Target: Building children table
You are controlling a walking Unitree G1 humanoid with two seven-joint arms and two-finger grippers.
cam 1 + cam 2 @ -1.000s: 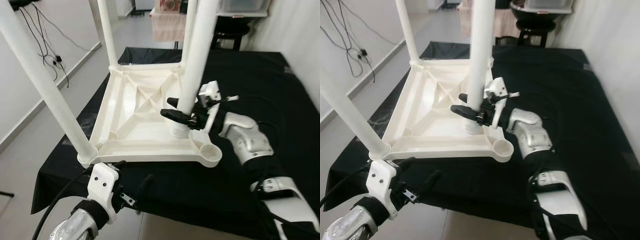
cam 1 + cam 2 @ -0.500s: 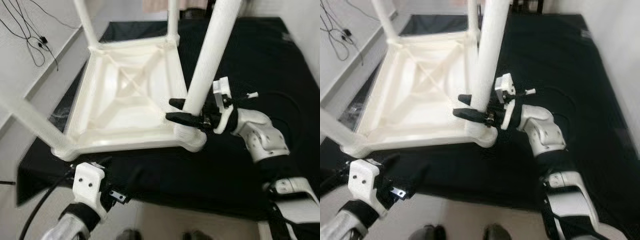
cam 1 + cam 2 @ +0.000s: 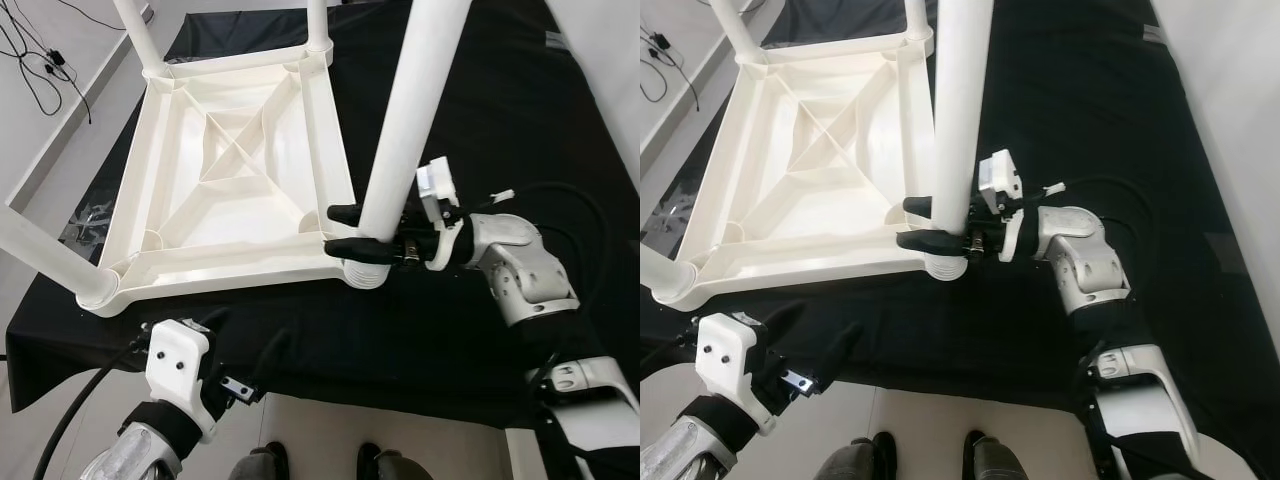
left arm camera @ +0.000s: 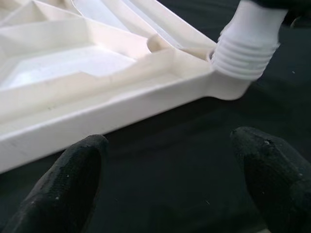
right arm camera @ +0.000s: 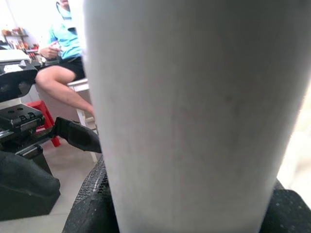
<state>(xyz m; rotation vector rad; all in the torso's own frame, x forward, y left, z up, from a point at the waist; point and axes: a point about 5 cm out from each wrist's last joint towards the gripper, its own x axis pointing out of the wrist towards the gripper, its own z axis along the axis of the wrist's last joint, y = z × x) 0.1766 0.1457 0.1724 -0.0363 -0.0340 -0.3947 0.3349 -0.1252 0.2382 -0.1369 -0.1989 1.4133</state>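
The right hand (image 3: 345, 232) pinches a white table leg (image 3: 405, 140) low on its shaft, one black finger on each side, just above the ribbed threaded end. That end is held at the mouth of the near right corner socket (image 3: 365, 272) of the upturned white tabletop (image 3: 235, 185), and the leg rises tilted toward the upper right. The right wrist view looks straight at the leg's pale shaft (image 5: 194, 111), with the fingertips (image 5: 92, 204) pressed against it low down; past its edge a seated person (image 5: 65, 58) in a light blue top is in the room behind, along with a red stool (image 5: 41, 114).

The left hand (image 3: 245, 350) hovers spread wide over the near edge of the black-covered table (image 3: 480, 120), just in front of the tabletop's near rim and touching nothing. Its wrist view shows both finger pads (image 4: 63, 187) far apart with black cloth between them, and gives a close look at the threaded collar (image 4: 248, 56) at the mouth of the corner socket, with some ribs exposed above the rim.

The head views show the rest: the tabletop lies underside up, its crossed ribs visible, with three more legs standing in its other corners, one at the near left (image 3: 45, 255) and two at the far side (image 3: 135, 30). At the lower edge, two shoes (image 3: 925, 462) stand on the pale floor (image 3: 60, 130) next to the table.
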